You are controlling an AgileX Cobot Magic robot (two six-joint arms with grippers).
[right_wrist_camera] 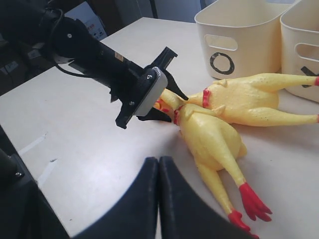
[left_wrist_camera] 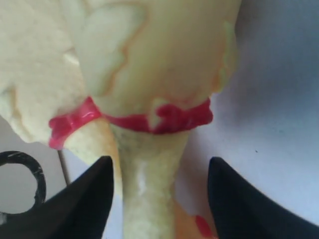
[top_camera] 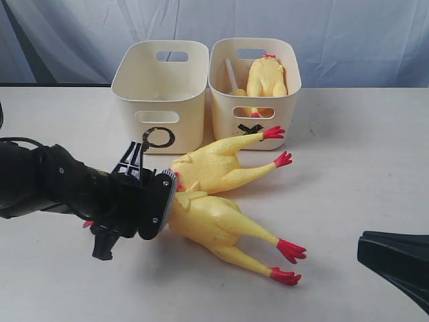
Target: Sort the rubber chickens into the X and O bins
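Right pincer [right_wrist_camera: 158, 162] pinched — left pincer [left_wrist_camera: 160, 159], astride chicken [top_camera: 214, 225]

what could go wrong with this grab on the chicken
The left gripper, open, straddles the neck of the near chicken, but the far chicken has its neck right beside one jaw; closing may pinch or drag both. Lifted by that thin neck, the long body may swing and catch the O bin.

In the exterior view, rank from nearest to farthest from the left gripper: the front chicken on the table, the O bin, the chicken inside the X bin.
1. Front chicken: its neck lies between the open fingers of the left gripper.
2. O bin: behind the gripper, left tub.
3. Chicken in the X bin: rear right, farthest.
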